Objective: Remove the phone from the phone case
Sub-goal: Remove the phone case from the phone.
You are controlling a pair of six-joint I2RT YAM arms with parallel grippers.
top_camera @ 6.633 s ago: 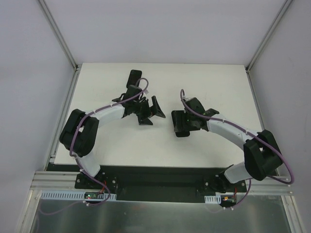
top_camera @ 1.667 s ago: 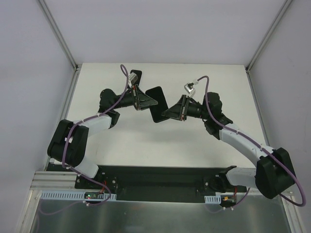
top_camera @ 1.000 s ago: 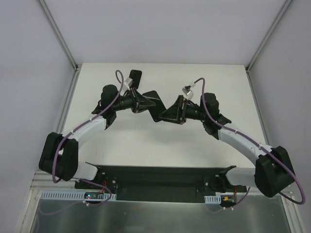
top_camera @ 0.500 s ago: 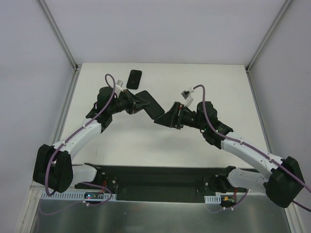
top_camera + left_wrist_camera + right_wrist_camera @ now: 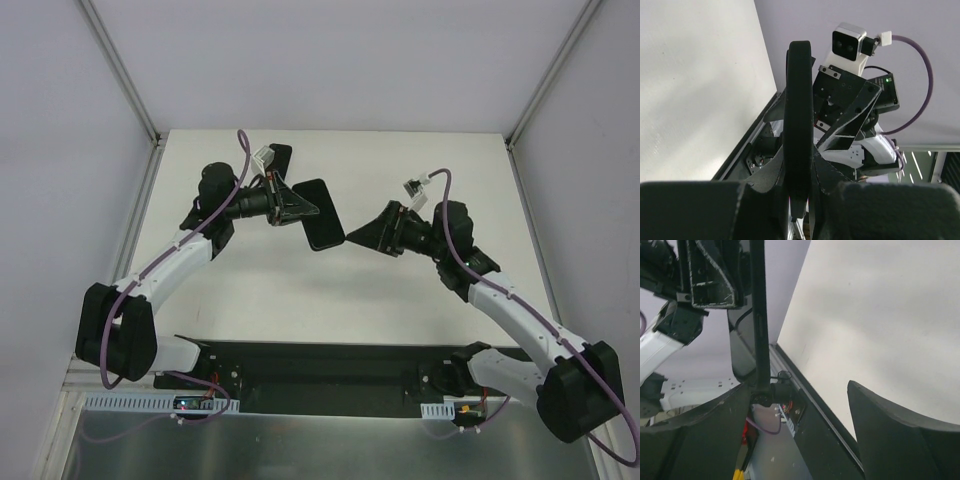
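Item: black slab [image 5: 325,225], flat, rectangular with rounded corners, at the middle of the table [image 5: 400,160] and raised off its white top. Whether it is the phone case alone or the case with the phone in it cannot be told. From above its broad face shows. The left wrist view has it edge-on [image 5: 799,100], with a thick rounded rim, and the right wrist view also has it edge-on [image 5: 757,315], as a thin dark line. Holder: left gripper [image 5: 300,208], reaching in from the left, fingers pressed onto the two broad faces at the slab's left end, the slab lying roughly level between them [image 5: 799,190]. Opposite: right gripper [image 5: 355,238], reaching in from the right, fingers spread wide [image 5: 799,387], tips at the slab's near right corner. In its own view the slab's edge stands just beside the finger on the left of the picture; contact cannot be made out. Second item: small black flat piece [image 5: 281,157], rounded corners, lying on the table at the far side, just behind the left wrist and partly hidden by it; phone or case not determinable. Both arms arch inward from their bases at the near edge.
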